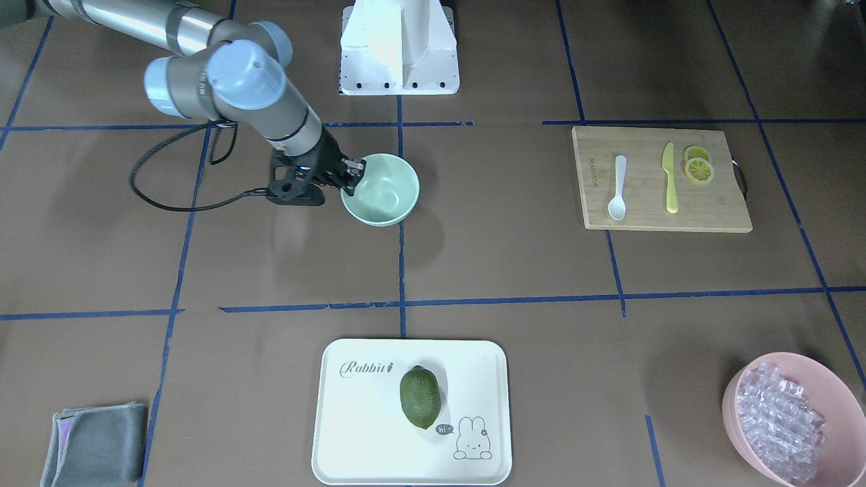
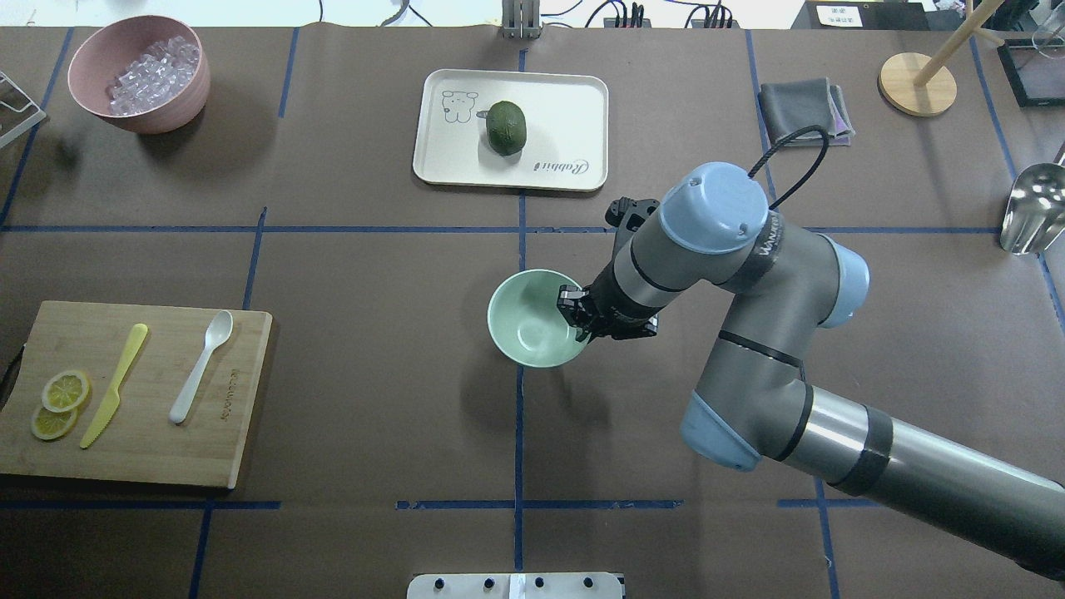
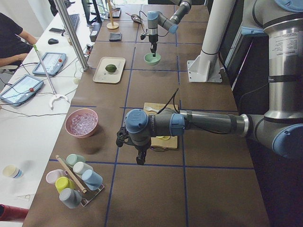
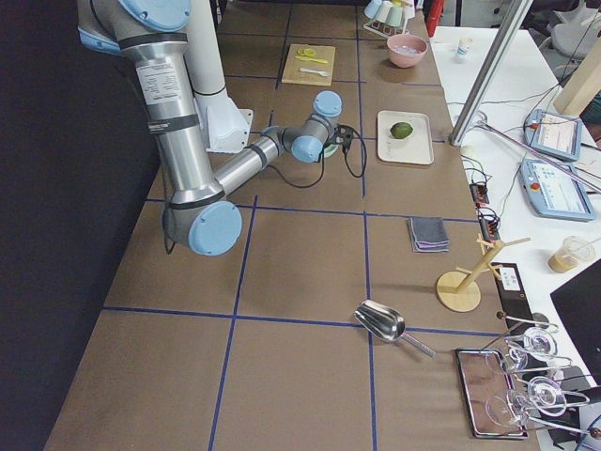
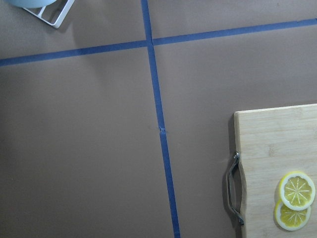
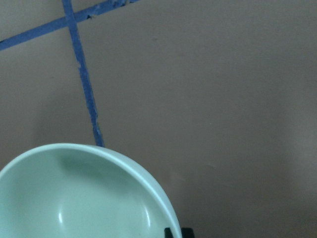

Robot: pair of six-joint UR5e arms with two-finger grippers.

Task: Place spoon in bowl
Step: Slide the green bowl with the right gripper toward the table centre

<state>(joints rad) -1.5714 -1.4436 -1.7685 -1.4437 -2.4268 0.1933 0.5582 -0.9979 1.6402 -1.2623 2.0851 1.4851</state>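
Mint-green bowl (image 1: 396,203) is mid-table, bare brown paper (image 1: 514,270) all round; the right gripper (image 1: 353,169), arm angled down, pinches its rim with narrow jaws. Overhead, the spoon (image 2: 200,366) lies on the bamboo board (image 2: 166,449) beside the yellow knife (image 2: 114,385), well apart from the bowl. From the left end, the left gripper (image 3: 140,159) points down off the board's edge; whether it is wide or narrow I cannot tell.
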